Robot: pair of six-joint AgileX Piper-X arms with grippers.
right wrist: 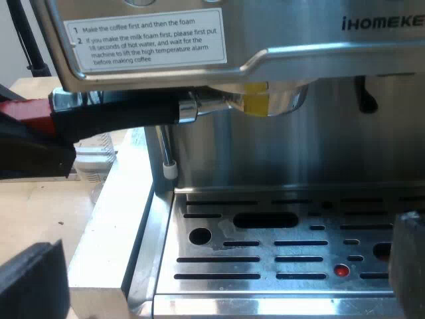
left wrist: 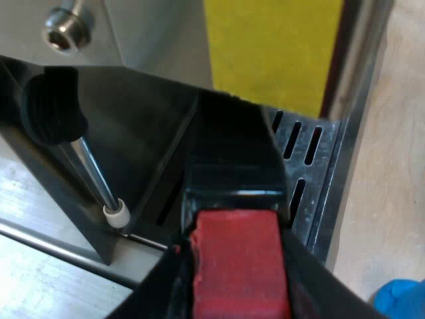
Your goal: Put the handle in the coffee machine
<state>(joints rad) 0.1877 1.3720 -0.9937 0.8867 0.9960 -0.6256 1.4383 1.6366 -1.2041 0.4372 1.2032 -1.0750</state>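
Handle (right wrist: 126,113) and its metal holder (right wrist: 265,100) sit under the front of the espresso machine (right wrist: 319,40), the handle sticking out level, as the right wrist view tells. From close, the left wrist view adds that the left gripper (left wrist: 236,289) is clamped on the red end (left wrist: 236,259). The right gripper (right wrist: 219,269) hangs wide apart, holding nothing, over the drip tray (right wrist: 285,232); a measuring glass (right wrist: 93,163) stands near the handle.

Pale wooden tabletop (left wrist: 392,166), white wall (right wrist: 8,56)

Open room over the drip tray (right wrist: 279,229); steam wand (right wrist: 165,149) just beside the handle (right wrist: 119,113).
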